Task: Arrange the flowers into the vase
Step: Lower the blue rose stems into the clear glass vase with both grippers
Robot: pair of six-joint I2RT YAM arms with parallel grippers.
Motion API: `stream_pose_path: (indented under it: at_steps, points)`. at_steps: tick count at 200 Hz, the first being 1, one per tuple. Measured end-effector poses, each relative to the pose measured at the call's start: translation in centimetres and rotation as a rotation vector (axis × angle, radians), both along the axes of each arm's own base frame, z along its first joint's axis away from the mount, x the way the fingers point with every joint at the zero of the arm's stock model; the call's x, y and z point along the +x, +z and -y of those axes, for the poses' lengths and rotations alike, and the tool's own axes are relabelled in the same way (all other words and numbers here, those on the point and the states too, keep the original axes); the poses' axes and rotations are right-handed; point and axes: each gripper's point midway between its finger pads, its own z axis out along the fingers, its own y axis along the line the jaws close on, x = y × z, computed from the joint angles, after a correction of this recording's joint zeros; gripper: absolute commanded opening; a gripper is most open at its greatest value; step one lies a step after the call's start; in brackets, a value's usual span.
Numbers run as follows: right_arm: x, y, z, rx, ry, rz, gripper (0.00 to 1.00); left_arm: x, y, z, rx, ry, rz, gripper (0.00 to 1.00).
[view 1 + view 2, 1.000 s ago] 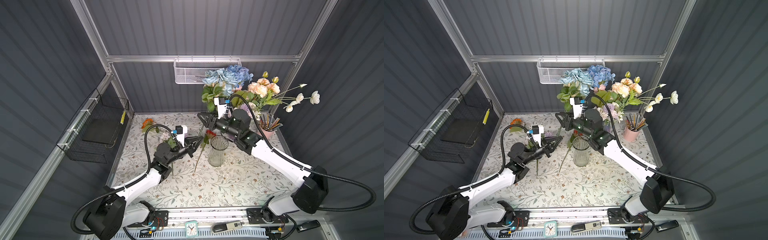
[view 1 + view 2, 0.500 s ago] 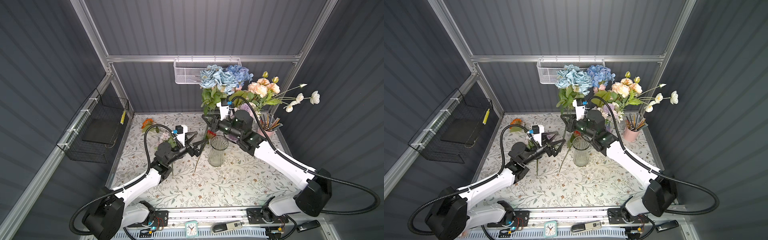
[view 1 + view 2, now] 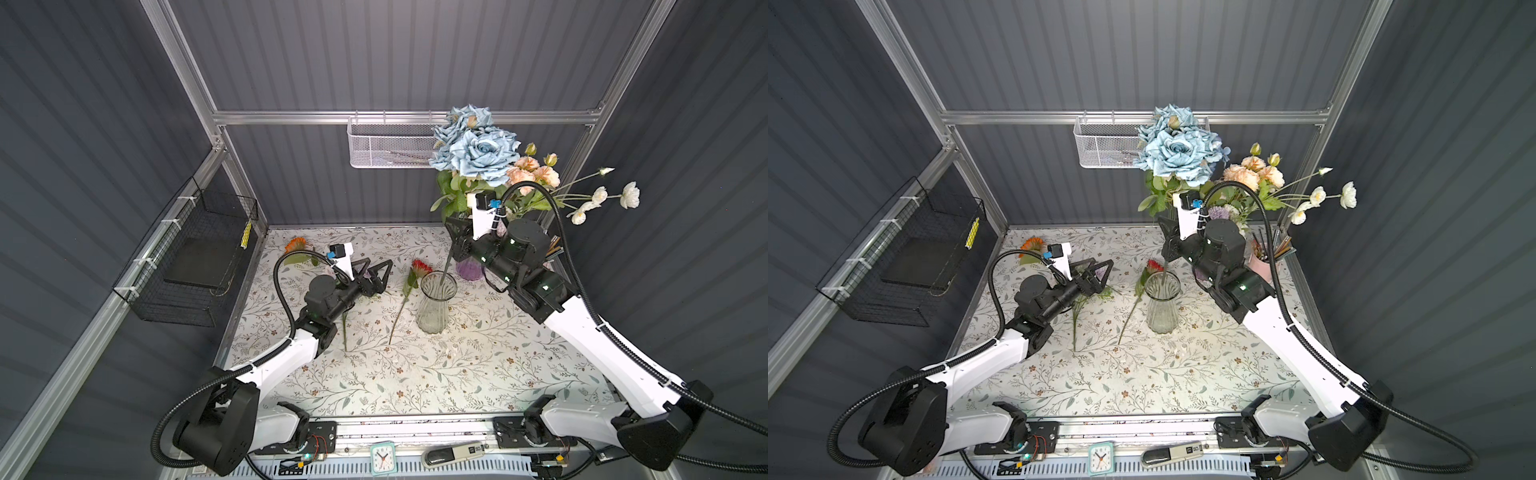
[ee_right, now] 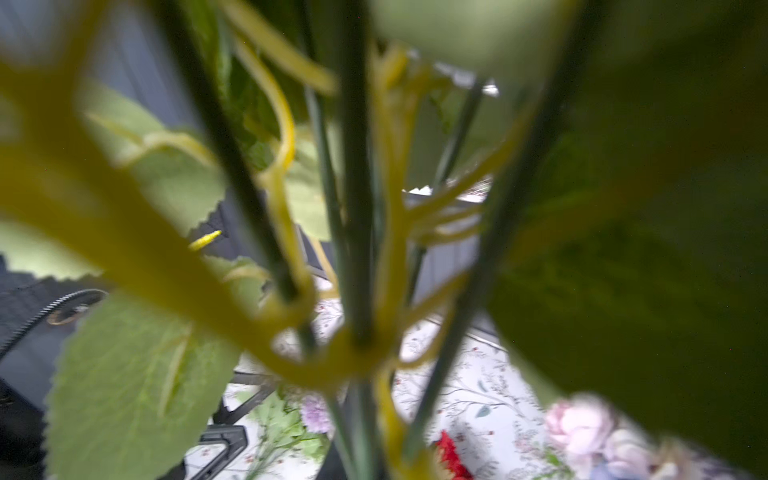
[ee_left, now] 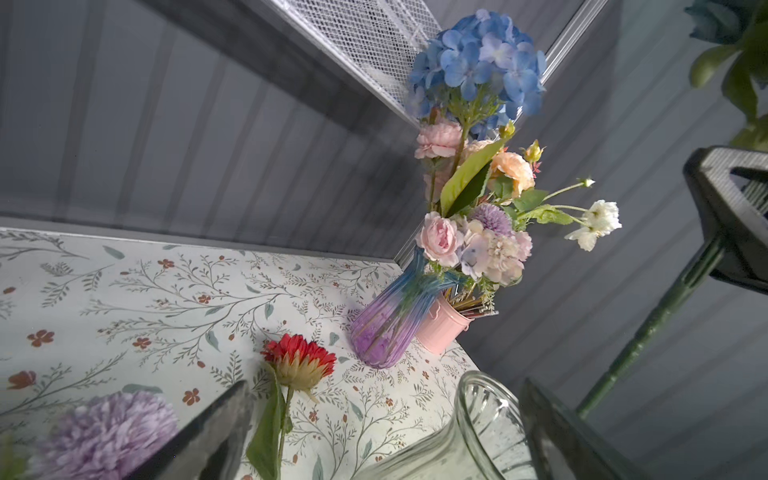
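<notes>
Green plastic stem point(image 5: 648, 332) is pinched in the closed right fingers point(image 5: 710, 232), and its foot dips into the mouth of the clear ribbed glass vase point(image 3: 435, 309). The bunch of pale blue fabric roses point(image 3: 478, 151) rides high above. I judge it light but top-heavy, stiff and slick, best held low on bare stem under the leaves. The left fingers point(image 5: 216, 436) gape wide and empty over a lilac pompom flower point(image 5: 104, 432). A red daisy point(image 3: 419, 266) lies on the floral-print tabletop point(image 3: 457, 374) just beside the vase. The glass could tip, and a purple-blue vase of mixed blooms point(image 3: 469, 270) crowds close behind.
</notes>
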Motion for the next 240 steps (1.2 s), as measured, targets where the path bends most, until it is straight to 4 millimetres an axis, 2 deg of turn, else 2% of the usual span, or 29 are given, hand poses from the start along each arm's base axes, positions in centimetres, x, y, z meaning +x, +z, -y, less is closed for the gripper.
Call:
stream_pose_path:
  at_steps: [12, 45, 72, 103, 124, 137, 159, 202, 240]
  points:
    - [0.2, -0.7, 0.1, -0.02, -0.01, 0.01, 0.0, 0.1, -0.4, 0.0, 0.001, 0.0, -0.016, 1.0]
    - [1.0, -4.0, -0.5, -0.066, -0.006, 0.003, 0.0, 0.3, -1.1, 0.2, 0.002, -0.001, -0.041, 1.0]
    - [1.4, -8.4, -1.0, -0.084, 0.008, -0.034, 0.0, 0.5, -1.9, 0.3, 0.006, -0.005, -0.061, 1.0]
    - [0.7, -14.2, -1.2, -0.11, 0.016, -0.1, 0.0, 0.6, -2.7, 0.6, 0.014, -0.015, -0.081, 1.0]
    - [0.1, -16.6, -1.5, -0.133, 0.024, -0.126, 0.0, 0.7, -3.4, 0.9, 0.023, -0.029, -0.097, 1.0]
    - [-0.1, -17.2, -1.7, -0.141, 0.021, -0.133, 0.01, 0.8, -4.1, 1.1, 0.037, -0.034, -0.11, 0.99]
    - [-0.2, -17.6, -1.8, -0.147, 0.013, -0.135, 0.08, 0.8, -5.4, 1.5, 0.09, -0.046, -0.135, 0.96]
    - [-0.2, -18.0, -1.5, -0.155, -0.004, -0.149, 0.36, 0.1, -7.1, 2.6, 0.224, -0.072, -0.155, 0.92]
    - [-0.5, -18.3, -1.1, -0.181, -0.012, -0.178, 0.52, -1.0, -9.9, 2.8, 0.338, -0.092, -0.206, 0.77]
